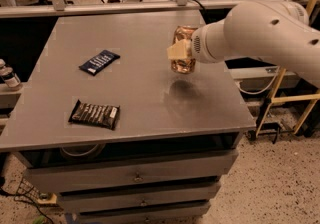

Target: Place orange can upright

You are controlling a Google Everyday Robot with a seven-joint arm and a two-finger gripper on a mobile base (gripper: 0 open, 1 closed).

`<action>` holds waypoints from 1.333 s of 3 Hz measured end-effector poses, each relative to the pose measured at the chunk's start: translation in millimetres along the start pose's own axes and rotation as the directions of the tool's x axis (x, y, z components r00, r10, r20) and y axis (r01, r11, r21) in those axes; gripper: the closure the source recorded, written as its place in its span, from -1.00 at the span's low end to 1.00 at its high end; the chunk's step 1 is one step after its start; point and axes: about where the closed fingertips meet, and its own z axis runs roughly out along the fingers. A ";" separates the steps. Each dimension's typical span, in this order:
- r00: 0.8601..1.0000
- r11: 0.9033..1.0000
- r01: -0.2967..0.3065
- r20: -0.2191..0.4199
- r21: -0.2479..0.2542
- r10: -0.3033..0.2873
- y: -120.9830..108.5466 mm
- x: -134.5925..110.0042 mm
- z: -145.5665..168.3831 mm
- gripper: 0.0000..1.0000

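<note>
Cargo first: the orange can (185,65) is off the table, held in the air between your fingers (176,51), which are closed on its middle. One pale pad lies across the near side of the can, and the copper body shows above and below it. The can's long axis runs up and down, close to upright. Your gripper (182,50) hangs over the right-hand part of the grey table (145,23), with the thick white arm (260,35) reaching in from the picture's right behind the fingers. Straight below the fingers, the can's dark shadow (183,89) falls on bare tabletop; can and surface are apart. To the picture's left of the fingers, well apart from them, a blue snack packet (99,62) lies flat. Lower and further left of the fingers, nearer the front edge, a dark brown packet (95,114) lies flat too. Below the fingers and the tabletop you can see the drawer fronts (135,173). Far left of the fingers, beyond the table's edge, stands a small bottle (9,75)
</note>
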 end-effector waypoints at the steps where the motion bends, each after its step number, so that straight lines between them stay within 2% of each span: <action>1: 0.996 0.999 0.053 -0.073 0.007 -0.052 6.9 -9.3 9.6 1.00; 2: 0.990 0.996 0.085 -0.113 0.010 -0.083 9.2 -13.8 15.0 1.00; 4: 0.970 0.982 0.186 -0.152 -0.030 -0.189 5.7 -26.3 18.1 1.00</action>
